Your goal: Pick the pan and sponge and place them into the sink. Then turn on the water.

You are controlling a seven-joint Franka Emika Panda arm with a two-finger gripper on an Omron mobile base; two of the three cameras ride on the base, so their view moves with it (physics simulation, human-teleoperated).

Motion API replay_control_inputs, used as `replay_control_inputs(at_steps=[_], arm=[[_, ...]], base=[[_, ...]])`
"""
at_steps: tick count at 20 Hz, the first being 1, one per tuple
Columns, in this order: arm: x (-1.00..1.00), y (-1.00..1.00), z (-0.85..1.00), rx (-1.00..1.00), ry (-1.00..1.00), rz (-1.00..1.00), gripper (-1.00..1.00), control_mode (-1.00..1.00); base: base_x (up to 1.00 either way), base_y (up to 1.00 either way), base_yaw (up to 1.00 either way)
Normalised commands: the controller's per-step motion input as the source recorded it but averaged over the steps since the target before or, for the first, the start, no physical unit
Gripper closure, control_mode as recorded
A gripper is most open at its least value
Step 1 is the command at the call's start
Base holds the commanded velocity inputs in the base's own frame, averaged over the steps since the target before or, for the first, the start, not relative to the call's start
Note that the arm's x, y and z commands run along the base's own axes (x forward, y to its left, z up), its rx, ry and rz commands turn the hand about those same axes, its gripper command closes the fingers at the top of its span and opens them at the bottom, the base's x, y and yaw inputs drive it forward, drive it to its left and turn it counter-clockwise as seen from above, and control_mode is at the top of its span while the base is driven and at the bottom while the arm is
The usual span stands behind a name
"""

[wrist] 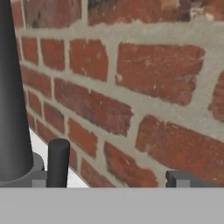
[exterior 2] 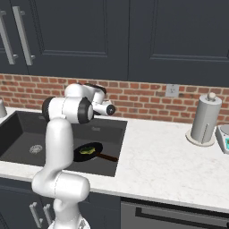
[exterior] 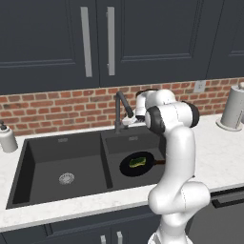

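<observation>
Red brick fills the backdrop behind a pale marble worktop, and sunk into it is the black double sink; in its right basin the pan lies flat with its thin handle running out to the right, and the sponge sits inside it, yellow-green against the black; so both are already where they belong, by the look of it, and the water is what's left. Now the claw: up behind the right basin, aimed at the wall, jaws spread wide with nothing between them. The faucet stands just to its left in the left base view, gooseneck rising and curving over towards the claw; from the hand's own camera the faucet's thick dark column looms along the left edge, with a short dark stub beside its base that may be the lever, though I can't be sure; bricks sit dead ahead. So the turn-on hinges on this: the lever lies to the claw's side, near, not in front; a sideways sweep looks the likelier call than a push forward.
</observation>
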Motion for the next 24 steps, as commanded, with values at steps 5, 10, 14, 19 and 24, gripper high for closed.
replay_control_inputs(at_steps=[5, 10, 14, 19, 24], arm=[[0.08, -0.05, -0.02, 0.0, 0.0, 0.0, -1.0, -1.0], [0.11, -0.17, 0.0, 0.0, 0.0, -0.01, -1.0, -1.0], [0.13, -0.32, 0.0, 0.0, 0.01, 0.0, -1.0, -1.0], [0.11, -0.4, 0.0, 0.0, 0.03, -0.01, -1.0, -1.0], [0.11, -0.55, 0.0, 0.0, 0.05, -0.01, -1.0, -1.0]], base=[[0.0, 0.0, 0.0], [0.0, 0.0, 0.0], [0.0, 0.0, 0.0], [0.0, 0.0, 0.0], [0.0, 0.0, 0.0]])
